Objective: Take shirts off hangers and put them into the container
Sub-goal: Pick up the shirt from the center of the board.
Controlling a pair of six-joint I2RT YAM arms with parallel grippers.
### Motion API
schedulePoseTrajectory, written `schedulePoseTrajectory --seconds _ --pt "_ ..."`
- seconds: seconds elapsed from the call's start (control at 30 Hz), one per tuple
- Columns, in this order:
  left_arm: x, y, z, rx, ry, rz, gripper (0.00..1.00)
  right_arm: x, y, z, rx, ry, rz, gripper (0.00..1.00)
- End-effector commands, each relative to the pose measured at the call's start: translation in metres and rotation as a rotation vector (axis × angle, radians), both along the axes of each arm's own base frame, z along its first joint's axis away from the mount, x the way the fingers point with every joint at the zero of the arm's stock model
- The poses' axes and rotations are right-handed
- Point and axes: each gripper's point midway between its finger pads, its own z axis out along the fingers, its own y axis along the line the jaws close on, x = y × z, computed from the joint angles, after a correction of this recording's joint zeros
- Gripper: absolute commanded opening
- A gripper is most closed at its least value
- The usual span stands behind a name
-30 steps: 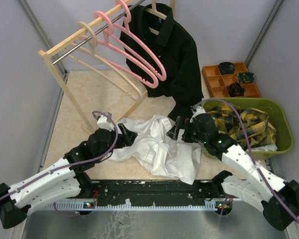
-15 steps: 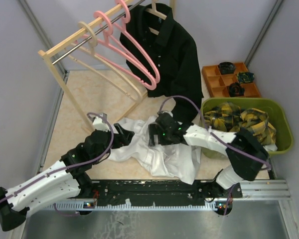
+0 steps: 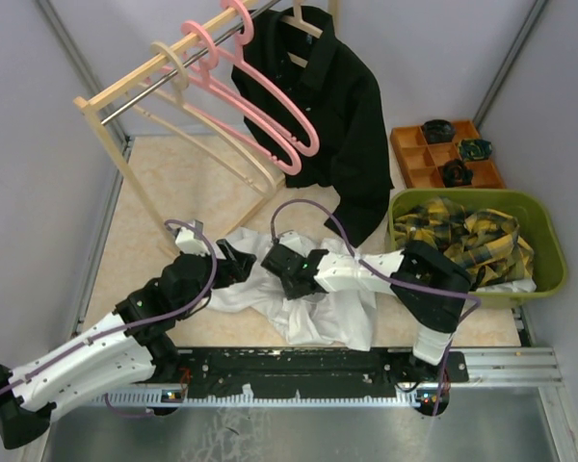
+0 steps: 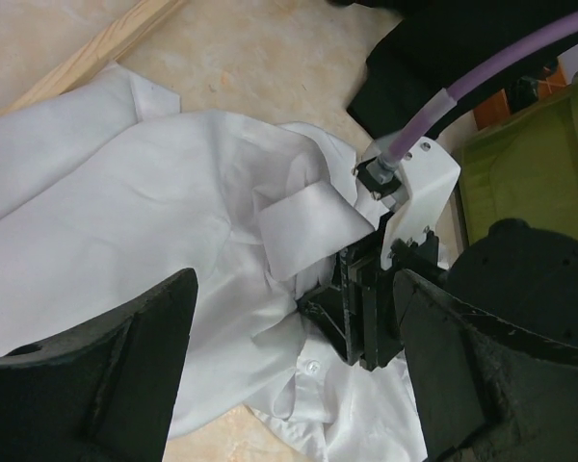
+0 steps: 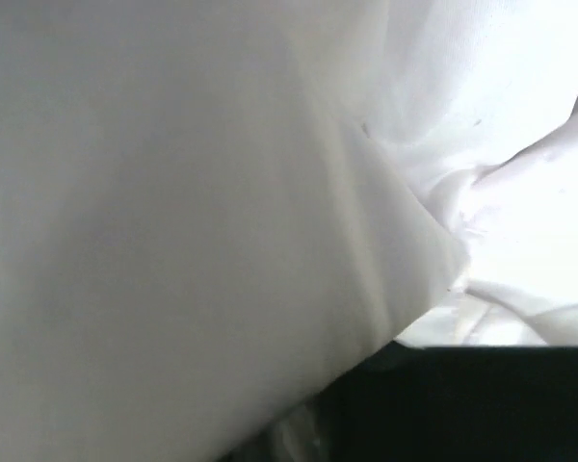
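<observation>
- Your right gripper (image 4: 366, 313) is pushed down into the white shirt (image 3: 318, 308) heaped on the table between the two arms. Cloth fills its wrist view, so you cannot tell whether the jaws have pinched a fold.
- Your left gripper (image 4: 297, 284) hangs wide and empty just beside it, over the same shirt.
- Done: the plaid shirt (image 3: 462, 236) lies in the container (image 3: 549, 260) at the right. A sliver of white at its near rim may be a second shirt; that is unclear.
- Done: two pink hangers (image 3: 270, 115) and a beige hanger (image 3: 173, 58) are bare on the rack (image 3: 125, 91).
- Left: this white shirt is off its hanger but not yet in the container.
- Left: the black shirt (image 3: 337, 106) is still hung at the back, so you're a little past halfway.
</observation>
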Motion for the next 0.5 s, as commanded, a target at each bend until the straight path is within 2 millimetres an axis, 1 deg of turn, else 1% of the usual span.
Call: schedulePoseTrajectory --seconds 0.0,0.07,0.1,0.17,0.23,0.27,0.3,0.33,0.4,0.47 --pt "0.001 0.004 0.002 -0.001 -0.012 0.02 0.88 -0.021 -0.036 -0.025 -0.183 0.014 -0.004 0.22" --pt "0.001 0.005 0.002 0.0 -0.013 0.022 0.88 -0.02 -0.034 -0.012 -0.148 -0.02 -0.001 0.0" --pt "0.001 0.005 0.002 -0.001 -0.013 0.023 0.88 -0.019 -0.033 -0.004 -0.115 -0.041 -0.007 0.0" --pt "0.001 0.005 0.003 -0.002 -0.014 0.023 0.88 -0.016 -0.028 0.025 -0.01 -0.098 -0.017 0.0" --pt "0.001 0.005 0.003 -0.002 -0.014 0.023 0.88 -0.014 -0.024 0.061 0.117 -0.17 -0.018 0.0" --pt "0.001 0.005 0.002 -0.001 -0.012 0.024 0.88 -0.013 -0.026 0.075 0.171 -0.206 -0.018 0.0" --pt "0.001 0.005 0.002 -0.002 -0.011 0.023 0.88 -0.012 -0.027 0.096 0.237 -0.25 -0.016 0.0" --pt "0.001 0.005 0.003 -0.004 -0.012 0.022 0.88 -0.011 -0.03 0.122 0.319 -0.304 -0.015 0.0" --pt "0.001 0.003 0.002 -0.01 -0.01 0.019 0.88 -0.011 -0.041 0.157 0.414 -0.384 -0.019 0.0" --pt "0.002 -0.002 0.005 -0.019 -0.011 0.007 0.88 -0.011 -0.058 0.186 0.466 -0.454 -0.041 0.0"
